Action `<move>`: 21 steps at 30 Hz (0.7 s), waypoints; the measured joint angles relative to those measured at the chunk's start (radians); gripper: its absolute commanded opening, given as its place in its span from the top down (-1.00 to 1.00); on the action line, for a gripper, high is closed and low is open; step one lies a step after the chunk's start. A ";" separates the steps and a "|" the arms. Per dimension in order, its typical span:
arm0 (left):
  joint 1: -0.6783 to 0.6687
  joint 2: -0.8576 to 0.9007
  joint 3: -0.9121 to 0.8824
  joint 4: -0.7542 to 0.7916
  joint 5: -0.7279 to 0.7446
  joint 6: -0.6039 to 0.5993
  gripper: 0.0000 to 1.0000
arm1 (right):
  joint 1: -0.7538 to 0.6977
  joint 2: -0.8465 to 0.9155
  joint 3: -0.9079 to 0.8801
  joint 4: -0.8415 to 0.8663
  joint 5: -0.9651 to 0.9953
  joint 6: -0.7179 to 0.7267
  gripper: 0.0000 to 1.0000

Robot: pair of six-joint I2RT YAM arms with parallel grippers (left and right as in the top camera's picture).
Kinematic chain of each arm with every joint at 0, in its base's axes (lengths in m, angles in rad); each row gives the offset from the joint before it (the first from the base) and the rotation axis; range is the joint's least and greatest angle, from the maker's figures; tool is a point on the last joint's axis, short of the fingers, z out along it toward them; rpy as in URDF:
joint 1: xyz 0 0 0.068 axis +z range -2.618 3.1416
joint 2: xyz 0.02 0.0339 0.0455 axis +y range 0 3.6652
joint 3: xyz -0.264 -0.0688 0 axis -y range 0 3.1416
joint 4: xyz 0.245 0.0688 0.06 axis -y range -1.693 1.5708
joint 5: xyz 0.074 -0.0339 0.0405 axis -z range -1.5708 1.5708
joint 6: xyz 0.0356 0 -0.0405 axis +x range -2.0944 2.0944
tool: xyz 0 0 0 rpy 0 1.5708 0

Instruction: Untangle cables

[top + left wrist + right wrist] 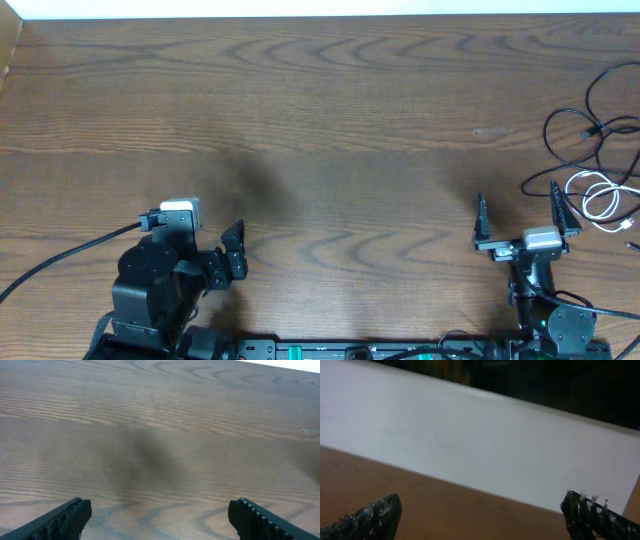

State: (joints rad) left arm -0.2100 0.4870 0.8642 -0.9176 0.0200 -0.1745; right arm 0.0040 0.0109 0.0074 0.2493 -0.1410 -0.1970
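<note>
The cables lie at the table's right edge in the overhead view: thin black cords (592, 110) looping, and a white cord (598, 196) coiled just below them with a small plug end (628, 225). My right gripper (520, 212) is open and empty, just left of the white coil and apart from it. My left gripper (236, 256) is open and empty near the front left, far from the cables. The left wrist view shows bare wood between the open fingers (160, 517). The right wrist view shows open fingers (485, 515) over wood and a white wall; no cable shows.
The wooden table (320, 120) runs to a white wall (320, 8) at the back. A thick black arm wire (60, 260) trails from the left arm to the front left edge. The arm bases stand along the front edge.
</note>
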 measured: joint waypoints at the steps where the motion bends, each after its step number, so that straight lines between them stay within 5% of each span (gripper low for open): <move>1: 0.000 0.000 0.000 0.000 0.000 0.000 -0.86 | 0.000 -0.001 0.002 -0.037 0.002 -0.008 -0.99; 7: 0.000 0.000 0.000 0.000 0.000 0.000 -0.86 | 0.000 0.001 -0.001 -0.303 0.007 -0.027 -0.99; 21: 0.000 0.000 0.000 0.000 0.000 0.000 -0.86 | 0.000 0.002 -0.001 -0.311 0.011 -0.019 -0.99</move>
State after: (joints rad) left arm -0.2100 0.4870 0.8642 -0.9176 0.0200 -0.1745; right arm 0.0040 0.0128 0.0063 -0.0612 -0.1303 -0.2157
